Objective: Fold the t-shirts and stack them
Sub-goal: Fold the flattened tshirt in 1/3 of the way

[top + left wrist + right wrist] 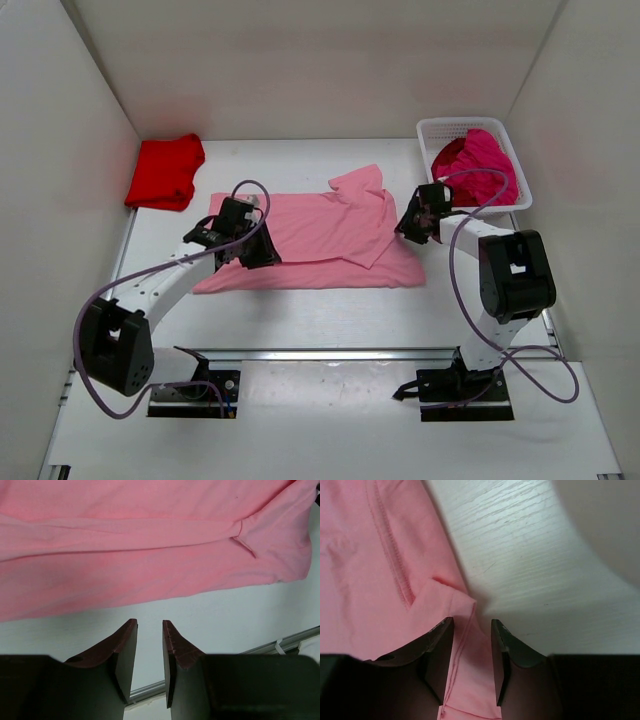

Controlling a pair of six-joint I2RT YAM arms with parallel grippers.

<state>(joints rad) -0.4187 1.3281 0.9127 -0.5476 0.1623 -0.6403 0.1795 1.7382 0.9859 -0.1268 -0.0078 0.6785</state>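
Top view, left claw (258, 254): at the near edge of the light pink t-shirt (320, 235), which lies spread flat ahead of it and off to its right.
Top view, right claw (406, 228): at that shirt's right edge. The white basket (450, 128) holding magenta t-shirts (485, 160) sits just beyond it, to its right.
Top view, red t-shirt (165, 172): folded up, well beyond the left claw and to its left.
Left wrist, left claw: fingers a little apart with nothing between them, bare table (225, 615) beneath. The pink shirt's edge lies just ahead.
Right wrist, right claw: fingers apart, straddling a folded strip of the pink shirt's edge. There is fabric to its left and bare table to its right.
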